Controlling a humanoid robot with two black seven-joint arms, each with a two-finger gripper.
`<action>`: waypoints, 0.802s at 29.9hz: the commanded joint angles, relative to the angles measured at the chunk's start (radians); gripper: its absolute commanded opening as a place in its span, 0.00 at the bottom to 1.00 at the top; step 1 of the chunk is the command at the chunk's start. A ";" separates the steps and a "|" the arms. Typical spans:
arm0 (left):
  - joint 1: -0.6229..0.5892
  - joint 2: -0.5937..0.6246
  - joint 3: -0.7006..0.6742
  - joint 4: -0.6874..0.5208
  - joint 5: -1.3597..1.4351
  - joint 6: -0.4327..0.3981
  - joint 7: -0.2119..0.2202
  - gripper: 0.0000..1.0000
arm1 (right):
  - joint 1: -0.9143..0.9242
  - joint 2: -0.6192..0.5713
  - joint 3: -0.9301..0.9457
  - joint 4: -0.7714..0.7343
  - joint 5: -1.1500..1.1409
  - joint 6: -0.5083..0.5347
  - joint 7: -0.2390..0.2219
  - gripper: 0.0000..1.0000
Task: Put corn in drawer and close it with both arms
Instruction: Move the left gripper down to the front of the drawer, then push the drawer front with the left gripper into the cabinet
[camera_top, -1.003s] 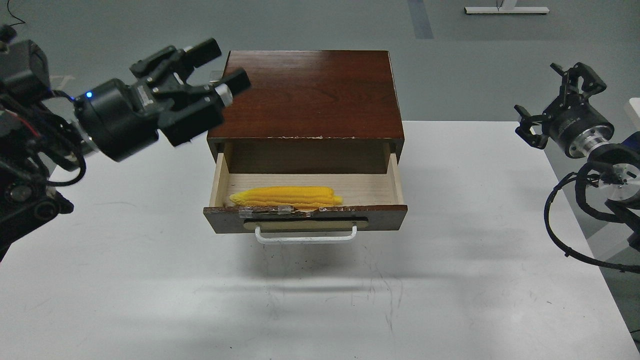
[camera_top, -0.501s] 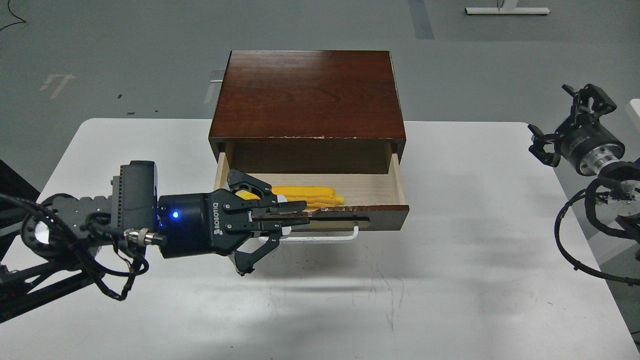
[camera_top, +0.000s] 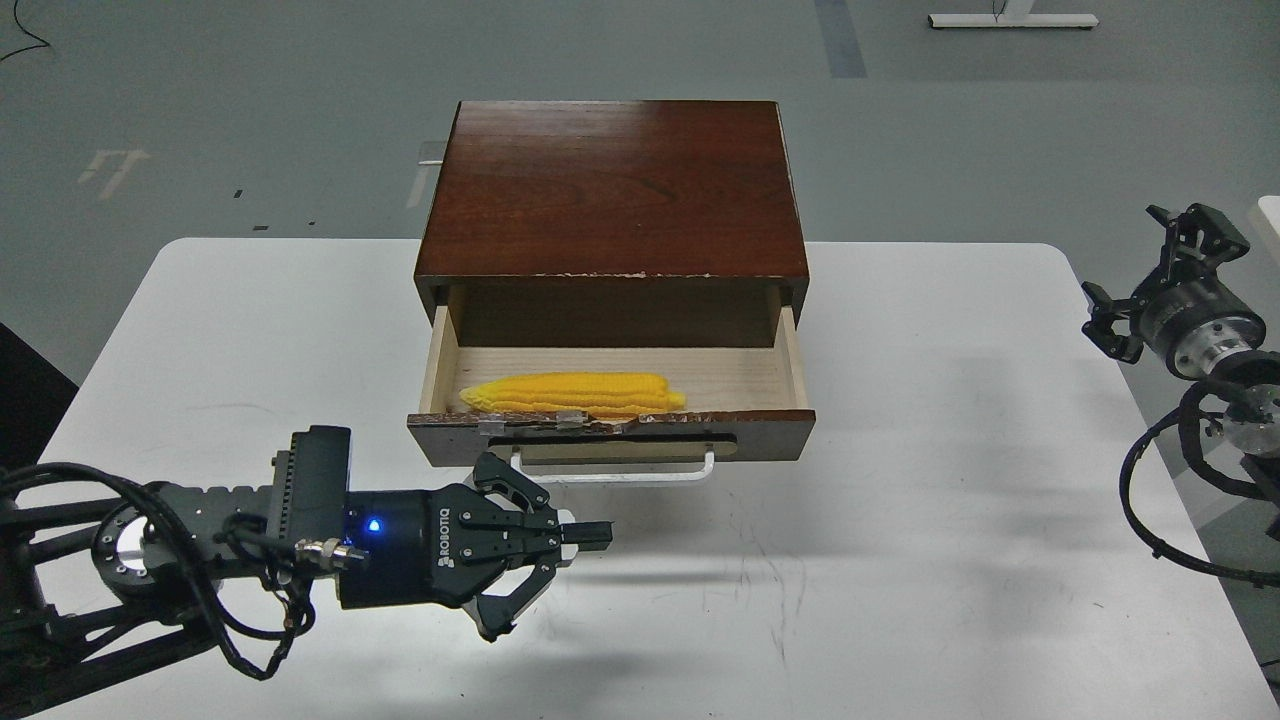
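Observation:
The drawer (camera_top: 765, 432) stands pulled out of the dark brown cabinet (camera_top: 615, 190), its white bar handle (camera_top: 612, 474) facing me. The yellow corn (camera_top: 575, 393) lies inside on the pale wood, along the front wall, left of the middle. My left gripper (camera_top: 585, 535) hovers low over the table, just in front of and below the handle's left end. It points right, its fingers drawn together on nothing. My right gripper (camera_top: 1135, 262) is open and empty, off the table's right edge, far from the drawer.
The white table (camera_top: 900, 560) carries the cabinet at its back middle. My left arm lies along the table's front left. Black cables hang from my right arm at the right edge. Grey floor lies behind.
My left gripper has dropped from beside the cabinet's top left, passed the drawer front, and now sits lower, in front of the handle. The right gripper has drifted right and down. The corn has not moved.

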 joint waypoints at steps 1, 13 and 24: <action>0.010 -0.001 -0.001 0.034 0.000 0.000 0.000 0.00 | 0.004 0.002 0.000 -0.001 0.001 -0.001 0.000 1.00; 0.059 0.000 -0.036 0.090 0.000 0.003 0.000 0.00 | 0.042 0.003 0.006 0.000 0.001 -0.008 -0.003 1.00; 0.058 0.000 -0.039 0.131 0.000 0.001 0.000 0.00 | 0.039 0.002 0.003 -0.003 0.001 -0.008 -0.003 1.00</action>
